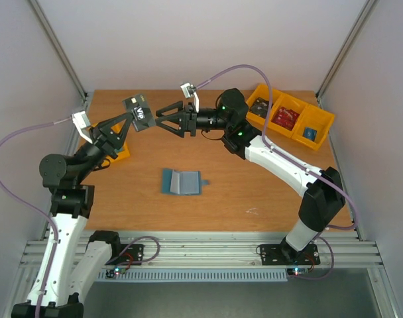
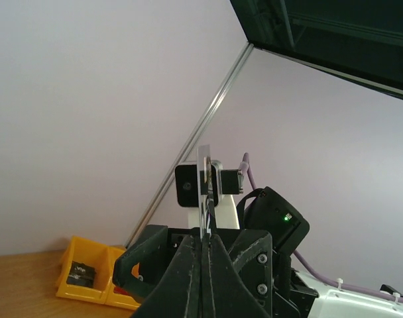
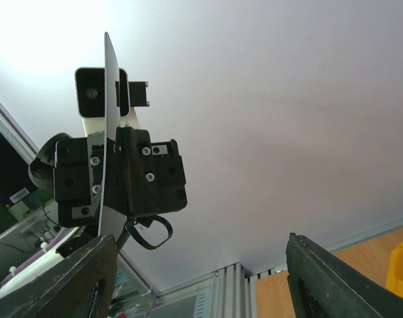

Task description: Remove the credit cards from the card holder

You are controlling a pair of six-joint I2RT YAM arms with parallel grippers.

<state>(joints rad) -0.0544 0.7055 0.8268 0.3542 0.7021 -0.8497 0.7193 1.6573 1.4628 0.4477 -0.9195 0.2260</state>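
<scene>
Card holder point(image 1: 180, 181) lies open on the counter point(image 1: 254, 189) nearest me; beyond it, my left end effector point(image 1: 127, 120) is clamped on a dark credit card point(image 1: 138, 111), light, stiff and slick I judge, best pinched across its faces by my right end effector point(image 1: 160, 119), spread just beside it; the wrist views show only its edge, the overhead view its face.

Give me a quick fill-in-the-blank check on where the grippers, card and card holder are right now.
1. The left gripper is ____ on a dark card, held up off the table.
2. The right gripper faces that card with its jaws ____.
3. The card holder lies unfolded on the table, touched by ____ gripper.
4. The row of three yellow bins sits at the table's far ____ corner.
Missing words: shut; open; neither; right.
</scene>
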